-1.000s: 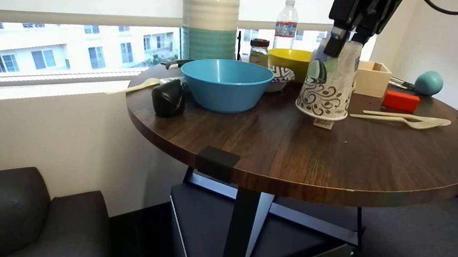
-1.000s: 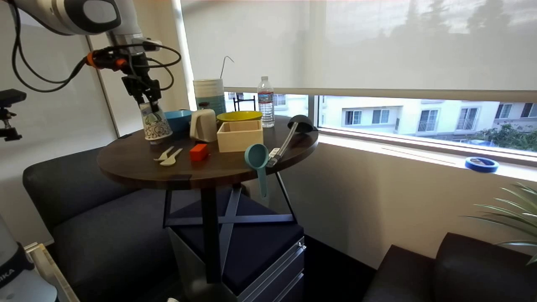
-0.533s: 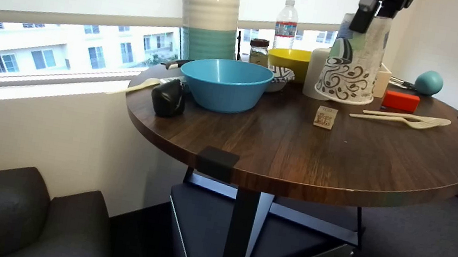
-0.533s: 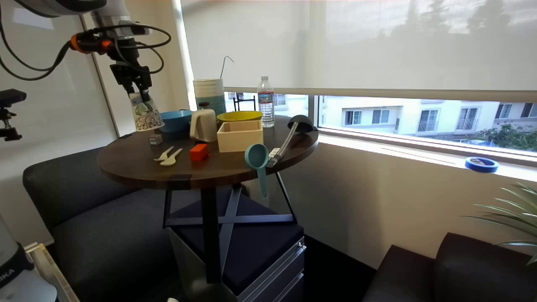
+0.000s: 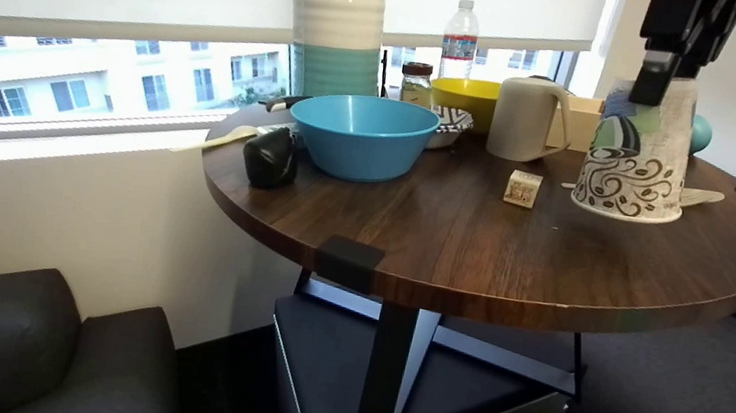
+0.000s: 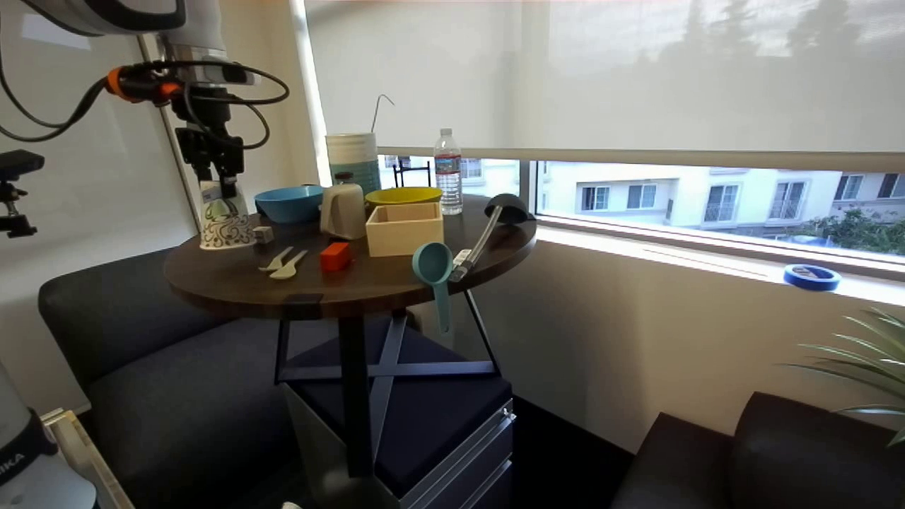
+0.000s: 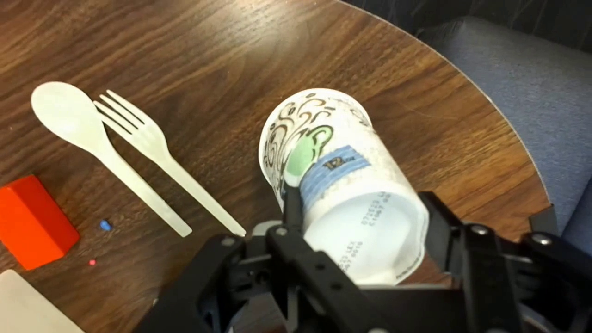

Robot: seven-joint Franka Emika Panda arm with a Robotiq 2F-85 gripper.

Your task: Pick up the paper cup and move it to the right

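Note:
The patterned paper cup (image 5: pixel 633 167) is upside down at the right part of the round table, and it also shows in an exterior view (image 6: pixel 225 227). My gripper (image 5: pixel 669 88) is above it, with its fingers on both sides of the cup's narrow base. In the wrist view the cup (image 7: pixel 342 138) sits between the fingers of the gripper (image 7: pixel 360 199), and its base is slightly squeezed out of round. The wide rim is at or just above the tabletop; I cannot tell if it touches.
A small stamped block (image 5: pixel 523 189) stands beside the cup. A pale fork (image 7: pixel 162 152) and spoon (image 7: pixel 111 159) lie close by, with a red block (image 7: pixel 34 224) beyond. A cream mug (image 5: pixel 520 120), blue bowl (image 5: pixel 362 139) and wooden box (image 6: pixel 404 233) stand farther off. The table edge (image 7: pixel 499 113) is near.
The gripper has carried the cup to the right in an exterior view, first rising, then lowering toward the tabletop. The small stamped block and the cream mug are now uncovered.

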